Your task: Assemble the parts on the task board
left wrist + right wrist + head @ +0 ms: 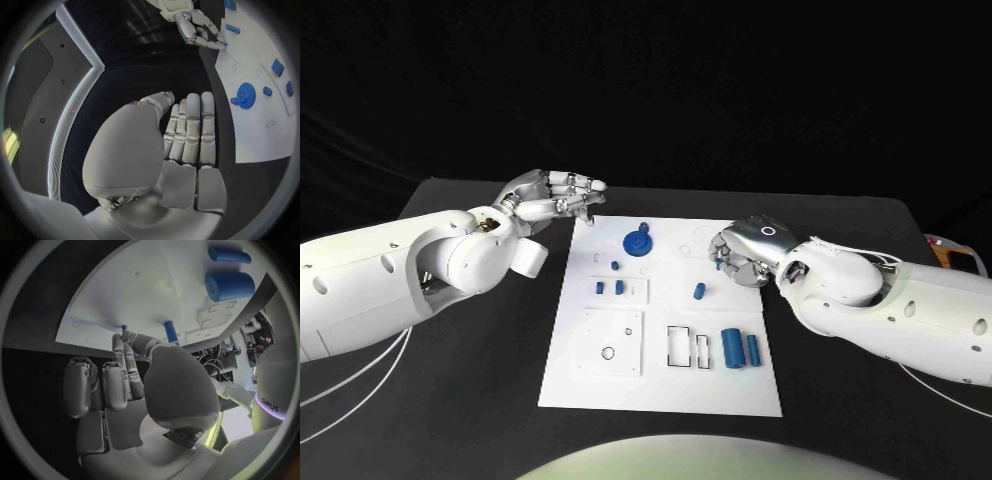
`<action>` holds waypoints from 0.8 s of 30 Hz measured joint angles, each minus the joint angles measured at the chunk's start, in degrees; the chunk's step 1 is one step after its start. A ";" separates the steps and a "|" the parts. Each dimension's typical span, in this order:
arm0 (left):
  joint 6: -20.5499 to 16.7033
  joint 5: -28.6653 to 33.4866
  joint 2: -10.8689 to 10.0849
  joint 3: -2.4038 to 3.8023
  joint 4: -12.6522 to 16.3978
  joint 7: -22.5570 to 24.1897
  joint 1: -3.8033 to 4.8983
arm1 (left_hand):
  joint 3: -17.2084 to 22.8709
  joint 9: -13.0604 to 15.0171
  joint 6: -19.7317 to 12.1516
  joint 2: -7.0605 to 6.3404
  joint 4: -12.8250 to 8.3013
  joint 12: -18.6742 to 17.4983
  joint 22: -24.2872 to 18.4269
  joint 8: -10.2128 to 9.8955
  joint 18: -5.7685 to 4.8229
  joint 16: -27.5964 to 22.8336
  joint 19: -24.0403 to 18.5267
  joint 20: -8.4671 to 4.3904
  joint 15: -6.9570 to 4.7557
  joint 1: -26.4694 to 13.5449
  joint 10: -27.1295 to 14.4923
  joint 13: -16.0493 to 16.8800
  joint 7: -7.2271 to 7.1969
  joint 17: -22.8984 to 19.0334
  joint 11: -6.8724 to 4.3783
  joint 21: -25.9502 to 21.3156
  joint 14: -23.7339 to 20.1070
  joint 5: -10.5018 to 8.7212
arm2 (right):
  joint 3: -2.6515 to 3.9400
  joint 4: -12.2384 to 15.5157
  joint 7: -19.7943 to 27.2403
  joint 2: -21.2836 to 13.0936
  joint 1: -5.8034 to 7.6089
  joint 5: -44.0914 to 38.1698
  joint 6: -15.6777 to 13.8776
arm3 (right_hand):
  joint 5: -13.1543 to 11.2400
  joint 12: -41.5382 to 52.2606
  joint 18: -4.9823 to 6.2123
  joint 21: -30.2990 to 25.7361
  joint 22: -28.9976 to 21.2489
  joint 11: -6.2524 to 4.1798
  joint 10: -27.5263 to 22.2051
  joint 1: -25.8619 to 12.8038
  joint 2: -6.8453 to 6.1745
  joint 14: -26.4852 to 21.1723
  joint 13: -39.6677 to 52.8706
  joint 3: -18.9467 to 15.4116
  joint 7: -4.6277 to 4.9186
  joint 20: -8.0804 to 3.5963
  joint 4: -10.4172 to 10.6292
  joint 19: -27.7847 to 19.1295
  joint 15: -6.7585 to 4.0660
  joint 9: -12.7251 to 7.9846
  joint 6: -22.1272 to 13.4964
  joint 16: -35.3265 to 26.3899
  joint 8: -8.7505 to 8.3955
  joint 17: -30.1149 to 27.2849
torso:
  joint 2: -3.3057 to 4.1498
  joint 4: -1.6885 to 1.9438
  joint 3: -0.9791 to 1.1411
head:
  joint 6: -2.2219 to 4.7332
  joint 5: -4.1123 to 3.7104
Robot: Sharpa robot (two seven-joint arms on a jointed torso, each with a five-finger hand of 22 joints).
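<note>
We see the white board [661, 380] mid-bench, blue parts [731, 348] scattered on it. Left hand [554, 198] hovers off its far-left corner, fingers apart, empty. Right hand [738, 250] curled at right edge; small blue peg pinched in its fingertips.

The right hand [744, 248] covers the task board [661, 395]'s right edge, and the small blue peg pinched in its fingertips is visible. Beside the board's round blue part [636, 243], the small outlined marks are too small to tell.
</note>
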 measured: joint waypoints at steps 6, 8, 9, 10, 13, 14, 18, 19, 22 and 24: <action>0.24 -0.04 0.01 0.00 -0.12 -0.08 0.00 | 0.00 0.00 0.00 0.23 0.00 0.11 0.05 0.00 0.00 0.00 0.00 0.00 0.00 -0.23 0.00 0.00 0.00 -0.02 0.00 0.00 0.00 0.00 | 0.21 1.42 -0.16 -0.84 0.54 0.17 -0.28 | -0.11 0.00 0.01 0.22 -0.01 0.05 0.06 -0.24 0.23 0.00 0.01 0.00 0.12 0.00 0.00 0.00 0.00 0.13 0.13 0.00 -0.04 -0.08 | -0.03 0.03 -0.01 | 0.02 0.04; 0.29 -0.05 0.01 0.00 -0.16 -0.09 0.00 | 0.00 0.00 0.00 0.23 0.00 0.20 0.05 0.00 0.00 0.00 0.00 0.00 0.00 -0.23 0.00 0.00 0.00 -0.02 0.00 0.00 0.00 0.00 | 0.26 2.28 -0.24 -1.31 0.62 0.26 -0.34 | -0.12 -0.01 0.00 0.22 -0.01 0.05 0.06 -0.24 0.24 0.00 0.02 0.00 0.13 0.00 0.00 0.00 0.00 0.13 0.13 0.00 0.05 -0.08 | -0.02 0.03 0.00 | 0.02 0.12; 0.32 -0.06 0.01 0.00 -0.17 -0.10 0.00 | 0.00 0.00 0.00 0.23 0.00 0.20 0.05 0.00 0.00 0.00 0.00 0.00 0.00 -0.23 0.00 0.00 0.00 -0.02 0.00 0.00 0.00 0.00 | 0.29 2.69 -0.28 -1.49 0.65 0.32 -0.37 | -0.20 -0.01 0.00 0.22 -0.01 0.05 0.06 -0.25 0.24 0.00 0.03 0.00 0.13 0.00 0.00 0.00 0.00 0.13 0.13 0.00 0.09 -0.08 | -0.02 0.02 0.00 | 0.02 0.19; 0.34 -0.06 0.01 0.00 -0.19 -0.10 0.00 | 0.00 0.00 0.00 0.23 0.00 0.20 0.04 0.00 -0.01 0.00 0.00 0.00 0.00 -0.23 0.00 -0.01 0.00 -0.02 0.00 0.00 0.00 0.00 | 0.34 3.15 -0.31 -1.68 0.68 0.41 -0.40 | -0.22 -0.01 0.00 0.22 -0.01 0.05 0.07 -0.32 0.31 0.00 0.03 0.00 0.12 0.00 0.00 0.00 0.00 0.13 0.13 0.00 0.16 -0.08 | -0.02 -0.01 0.01 | 0.02 0.23; 0.42 -0.07 0.01 0.00 -0.22 -0.13 0.00 | 0.17 -0.05 -0.41 0.23 -0.16 0.20 0.04 0.00 0.00 0.00 0.00 0.00 0.20 -0.23 -0.41 0.00 0.00 -0.02 0.00 0.00 -0.20 0.00 | 0.46 4.84 -0.39 -2.15 0.78 0.78 -0.50 | -0.22 -0.06 0.00 0.22 -0.01 0.05 0.07 -0.39 0.38 0.00 0.03 -0.01 0.12 0.00 0.00 0.00 0.00 0.09 0.13 0.00 0.18 -0.08 | -0.02 -0.07 0.01 | -0.07 0.44; 0.44 -0.07 0.02 0.00 -0.22 -0.14 0.00 | 0.16 -0.05 -0.41 0.23 -0.16 0.20 0.04 0.00 -0.01 0.00 0.00 0.00 0.20 -0.23 -0.41 0.00 0.00 -0.02 0.00 0.00 -0.20 0.00 | 0.48 5.39 -0.41 -2.24 0.81 0.91 -0.54 | -0.22 -0.08 0.00 0.22 -0.01 0.05 0.07 -0.39 0.37 0.00 0.03 -0.01 0.12 0.00 0.00 0.00 0.00 0.08 0.12 0.00 0.18 -0.08 | -0.02 -0.08 0.01 | -0.11 0.50; 0.54 -0.09 0.12 0.00 -0.27 -0.18 0.00 | 0.16 -0.05 -0.41 0.23 -0.16 0.20 0.04 0.00 -0.01 0.00 0.00 0.00 0.20 -0.23 -0.41 0.00 0.00 -0.02 0.00 0.00 -0.20 0.00 | 0.55 7.72 -0.46 -2.11 0.88 1.44 -0.80 | -0.29 -0.10 0.01 0.21 -0.01 0.05 0.07 -0.39 0.37 0.00 0.03 0.00 0.12 0.00 0.00 -0.01 0.00 0.04 0.11 0.00 0.18 -0.08 | -0.02 -0.09 0.01 | -0.18 0.79; 0.56 -0.09 0.18 0.00 -0.30 -0.19 0.00 | 0.16 -0.05 -0.41 0.23 -0.16 0.20 0.04 0.00 0.00 0.00 0.00 0.00 0.20 -0.23 -0.41 -0.01 0.00 -0.02 0.00 0.00 -0.20 0.00 | 0.57 8.41 -0.46 -1.85 0.89 1.58 -0.90 | -0.30 -0.10 0.00 0.22 -0.01 0.05 0.07 -0.39 0.37 0.00 0.03 0.01 0.11 0.00 0.02 -0.01 0.00 0.03 0.11 0.00 0.18 -0.08 | -0.02 -0.08 0.00 | -0.19 0.89; 0.61 -0.09 0.34 0.00 -0.32 -0.19 -0.01 | 0.16 -0.05 -0.41 0.23 -0.16 0.20 0.04 0.00 -0.01 0.00 0.01 0.00 0.20 -0.23 -0.41 -0.01 0.00 -0.02 0.00 0.00 -0.20 0.00 | 0.58 9.74 -0.46 -1.02 0.88 1.84 -1.14 | -0.33 -0.19 0.00 0.21 -0.01 0.05 0.07 -0.39 0.37 0.00 0.03 0.15 0.10 0.00 0.16 -0.01 0.01 0.02 0.09 0.00 0.18 -0.12 | -0.02 -0.02 -0.01 | -0.31 1.22; 0.62 -0.09 0.43 0.00 -0.32 -0.20 -0.02 | 0.16 -0.05 -0.41 0.23 -0.16 0.20 0.04 0.00 -0.01 0.00 0.01 0.00 0.20 -0.23 -0.41 -0.01 0.00 -0.04 0.00 0.00 -0.20 0.00 | 0.60 10.34 -0.46 -0.43 0.83 1.95 -1.28 | -0.33 -0.22 0.00 0.22 -0.02 0.05 0.07 -0.39 0.37 0.00 0.03 0.16 0.10 0.00 0.16 -0.01 0.00 0.01 0.08 0.00 0.18 -0.20 | -0.03 0.02 -0.03 | -0.35 1.44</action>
